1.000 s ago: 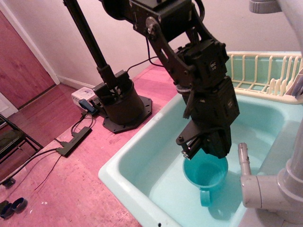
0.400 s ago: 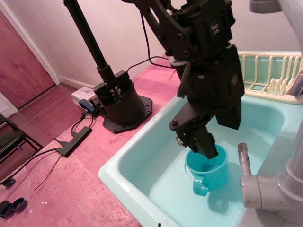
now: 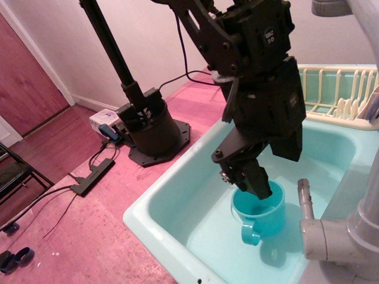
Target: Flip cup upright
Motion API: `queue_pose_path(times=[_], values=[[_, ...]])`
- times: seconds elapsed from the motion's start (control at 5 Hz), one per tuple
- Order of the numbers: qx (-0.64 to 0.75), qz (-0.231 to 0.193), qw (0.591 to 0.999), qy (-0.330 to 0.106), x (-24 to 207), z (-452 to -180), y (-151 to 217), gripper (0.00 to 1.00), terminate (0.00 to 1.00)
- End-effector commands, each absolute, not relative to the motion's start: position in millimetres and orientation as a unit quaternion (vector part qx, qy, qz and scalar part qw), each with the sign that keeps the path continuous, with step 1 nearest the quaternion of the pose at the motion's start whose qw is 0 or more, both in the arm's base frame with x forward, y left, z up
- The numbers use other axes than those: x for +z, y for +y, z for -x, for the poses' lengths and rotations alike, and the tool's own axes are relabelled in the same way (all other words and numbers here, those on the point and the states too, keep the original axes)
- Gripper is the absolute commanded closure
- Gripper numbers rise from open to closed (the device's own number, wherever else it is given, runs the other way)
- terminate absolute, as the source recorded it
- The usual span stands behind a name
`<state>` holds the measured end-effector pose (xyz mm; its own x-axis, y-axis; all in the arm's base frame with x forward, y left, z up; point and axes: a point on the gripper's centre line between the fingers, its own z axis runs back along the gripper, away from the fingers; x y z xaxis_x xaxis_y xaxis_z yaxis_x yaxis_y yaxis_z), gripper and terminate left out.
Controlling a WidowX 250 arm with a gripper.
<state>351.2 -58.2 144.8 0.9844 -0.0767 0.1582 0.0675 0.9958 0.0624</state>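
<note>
The teal cup (image 3: 267, 220) is in the pale aqua sink (image 3: 155, 220), at its near right. It stands upright, mouth up, with its loop handle (image 3: 249, 232) toward the front. My black gripper (image 3: 251, 184) comes down from above onto the cup's far left rim. One finger (image 3: 256, 177) reaches into the cup's mouth and the other is in view above and behind it. The jaws look open. A shadow lies on the sink floor below the cup.
A grey faucet pipe (image 3: 331, 236) juts in at the right, close to the cup. A cream dish rack (image 3: 334, 89) stands behind the sink. The arm's black base (image 3: 151, 133) sits on the pink counter at left, with cables and a power strip (image 3: 92, 176).
Over the last second the gripper rose and turned, and the cup went from tilted low in the sink to upright. Since 0.4 s ago almost nothing moved.
</note>
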Motion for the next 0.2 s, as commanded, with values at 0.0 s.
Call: queue_pose_path(times=[0.0], values=[[-0.039, -0.024, 0.992, -0.116, 168.6, -353.1, -56.5, 0.0, 1.0]])
